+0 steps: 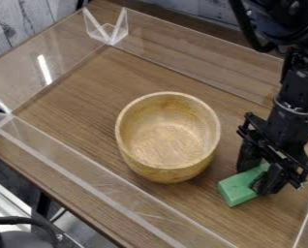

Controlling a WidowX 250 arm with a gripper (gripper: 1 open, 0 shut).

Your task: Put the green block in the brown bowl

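Black and pointing nearly straight down, the gripper (268,174) stood just to the right of the brown bowl (169,136) in the single camera view, its fingers clenched onto the upper end of the green block (243,188). That block, a small bright green bar, lay on the wooden table (143,68) just to the lower right of the bowl, close to its outer wall but not touching it. Its lower left end stuck out from under the fingers; whether the bar rested flat on the wood or was tipped up slightly could not be told.

The bowl itself was a round, thick-walled piece of light tan wood, sitting upright with its pale, grainy inside facing up. Nothing lay within it.

Above the gripper, the dark robot arm (293,87) rose toward the top right, up and away from the bowl. Clear plastic walls (53,136) edged the table to the left of the bowl and behind it.
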